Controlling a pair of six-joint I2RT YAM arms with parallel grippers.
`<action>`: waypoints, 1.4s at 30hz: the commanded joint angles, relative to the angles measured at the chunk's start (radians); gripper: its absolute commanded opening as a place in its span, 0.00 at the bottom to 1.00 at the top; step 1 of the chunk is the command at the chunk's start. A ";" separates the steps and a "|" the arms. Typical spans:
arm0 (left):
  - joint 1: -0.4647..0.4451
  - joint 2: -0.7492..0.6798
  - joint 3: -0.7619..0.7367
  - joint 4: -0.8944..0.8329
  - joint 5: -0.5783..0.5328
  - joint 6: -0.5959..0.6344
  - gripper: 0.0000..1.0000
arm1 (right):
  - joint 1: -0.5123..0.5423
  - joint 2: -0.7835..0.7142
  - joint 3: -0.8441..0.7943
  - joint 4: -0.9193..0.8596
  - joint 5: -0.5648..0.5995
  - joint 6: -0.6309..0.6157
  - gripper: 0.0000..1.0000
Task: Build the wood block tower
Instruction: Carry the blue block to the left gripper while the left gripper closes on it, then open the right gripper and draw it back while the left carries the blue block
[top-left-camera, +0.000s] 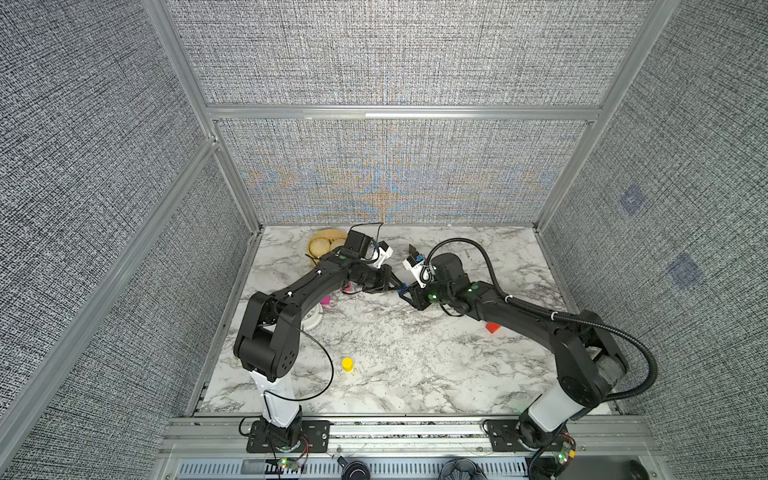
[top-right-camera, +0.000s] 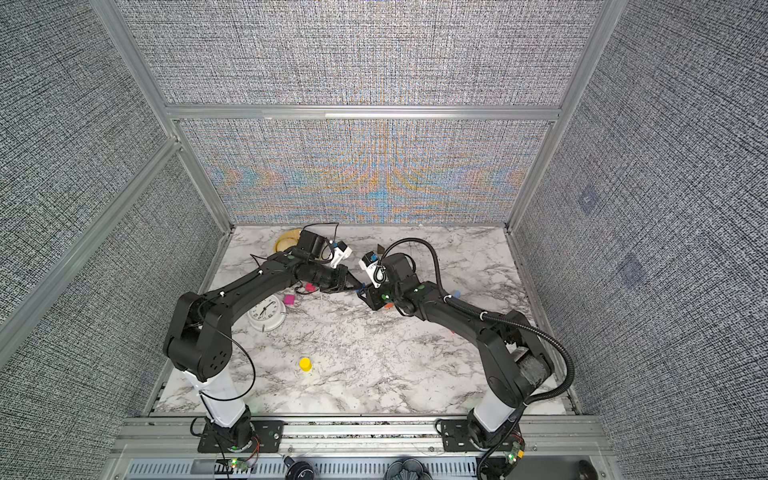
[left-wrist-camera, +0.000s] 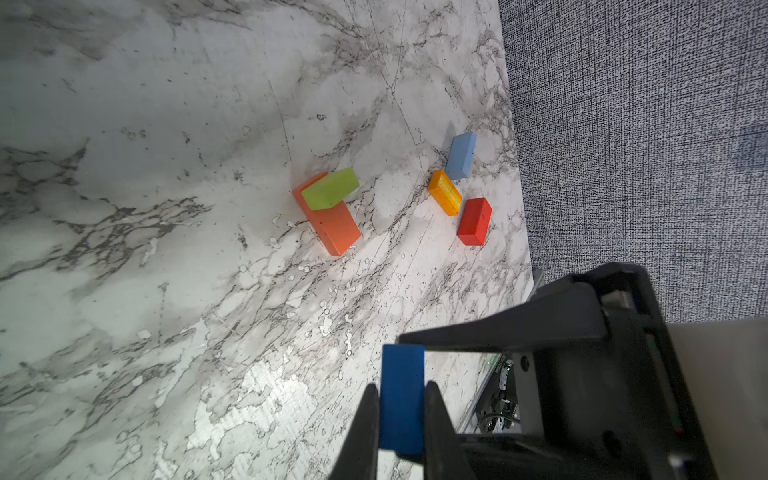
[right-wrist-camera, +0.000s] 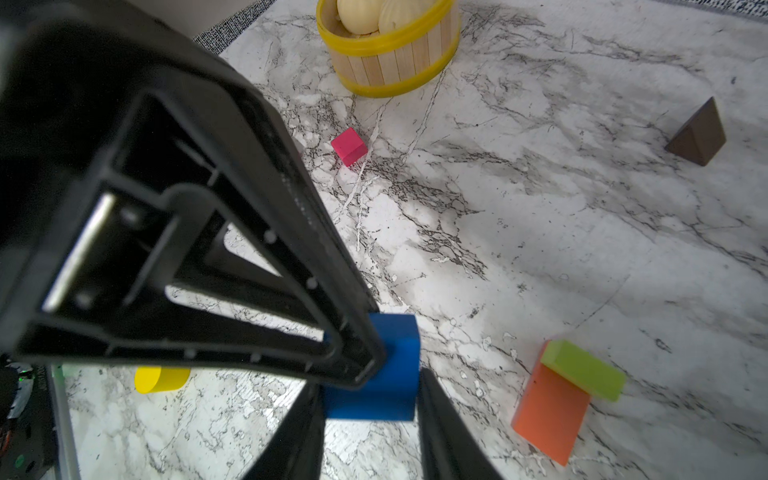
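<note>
Top views, pair: mounted high above the near edge, tilted steeply down, far off, both covering the whole marble table (top-left-camera: 395, 353). Left wrist view: close, low, facing the side wall (left-wrist-camera: 644, 145). Right wrist view: close, low, facing the basket (right-wrist-camera: 390, 62). Wrist views share blue block (left-wrist-camera: 401, 399), lime block (left-wrist-camera: 330, 189)

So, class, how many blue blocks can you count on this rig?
2. The dark blue block is clamped in the left gripper; the light blue block lies on the table beside a yellow-orange bar. Others may be hidden.
</note>
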 joint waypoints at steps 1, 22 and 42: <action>0.000 -0.006 0.013 -0.027 -0.012 0.012 0.11 | -0.007 0.000 -0.009 0.034 -0.017 0.004 0.47; -0.025 0.116 0.364 -0.239 -0.080 0.255 0.11 | -0.212 -0.245 -0.287 0.264 -0.180 0.284 0.53; -0.183 0.118 0.324 -0.104 -0.290 0.661 0.12 | -0.412 -0.334 -0.506 0.521 -0.239 0.469 0.53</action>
